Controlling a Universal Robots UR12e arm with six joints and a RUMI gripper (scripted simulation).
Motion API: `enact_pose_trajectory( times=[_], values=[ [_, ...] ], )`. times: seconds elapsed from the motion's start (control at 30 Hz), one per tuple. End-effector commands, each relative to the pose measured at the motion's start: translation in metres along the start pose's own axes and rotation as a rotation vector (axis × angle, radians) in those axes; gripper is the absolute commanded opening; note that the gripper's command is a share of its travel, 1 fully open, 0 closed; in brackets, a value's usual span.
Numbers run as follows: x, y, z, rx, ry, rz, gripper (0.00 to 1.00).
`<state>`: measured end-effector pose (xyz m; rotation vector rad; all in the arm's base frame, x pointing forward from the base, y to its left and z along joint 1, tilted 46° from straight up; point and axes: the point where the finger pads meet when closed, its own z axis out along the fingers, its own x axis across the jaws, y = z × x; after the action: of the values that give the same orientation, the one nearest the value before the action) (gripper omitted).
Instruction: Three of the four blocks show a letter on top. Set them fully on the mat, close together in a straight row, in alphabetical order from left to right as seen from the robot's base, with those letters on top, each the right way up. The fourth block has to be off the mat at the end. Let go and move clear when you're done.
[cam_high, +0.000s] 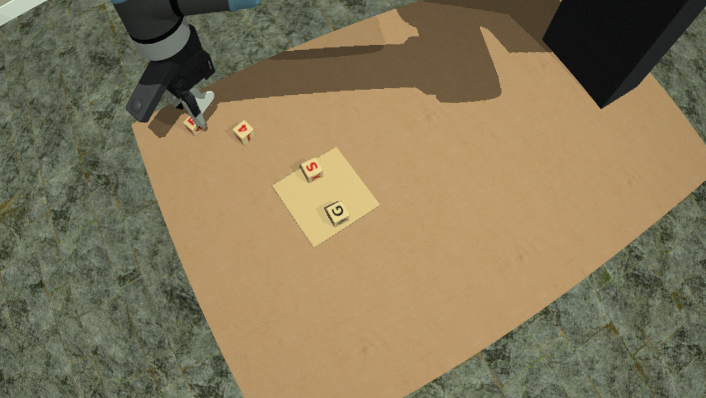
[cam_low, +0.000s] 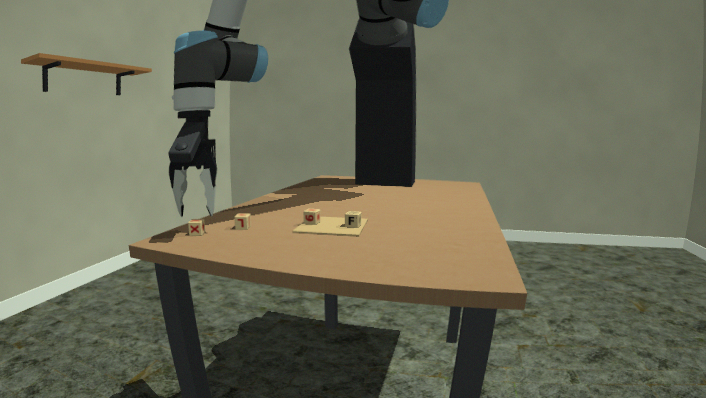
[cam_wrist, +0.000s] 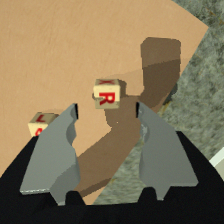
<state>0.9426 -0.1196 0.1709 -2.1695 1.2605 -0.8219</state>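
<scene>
My gripper (cam_high: 206, 112) (cam_low: 197, 214) (cam_wrist: 107, 103) is partly open and empty, above the R block. The R block (cam_high: 192, 124) (cam_low: 196, 228) (cam_wrist: 106, 95) stands on the table near its left corner, red R on top; a finger partly covers it in the top view. The block with a red 4 on top (cam_high: 243, 131) (cam_low: 242, 222) (cam_wrist: 40, 125) stands off the mat, between the R block and the mat. On the yellow mat (cam_high: 350, 175) (cam_low: 327, 228) are the red S block (cam_high: 312, 169) (cam_low: 311, 217) and the black G block (cam_high: 336, 213) (cam_low: 353, 220), with a gap between them.
The wooden table (cam_high: 450, 225) (cam_low: 410, 250) ends just beyond the R block. The black robot pedestal (cam_high: 615, 45) (cam_low: 385, 125) stands at the table's far end. The arm's shadow falls across the table near the R block. A wall shelf (cam_low: 90, 65) is at the left.
</scene>
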Motion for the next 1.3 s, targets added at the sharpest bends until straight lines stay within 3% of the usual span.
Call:
enact_pose_trajectory(
  times=[0.0, 0.77, 1.27],
  values=[
    [0.0, -0.001, -0.001, 0.001, 0.001, 0.0, 0.4],
    [0.001, -0.001, 0.001, 0.001, 0.001, 0.0, 0.4],
    [0.001, -0.001, 0.028, 0.001, 0.001, 0.0, 0.4]
  ],
)
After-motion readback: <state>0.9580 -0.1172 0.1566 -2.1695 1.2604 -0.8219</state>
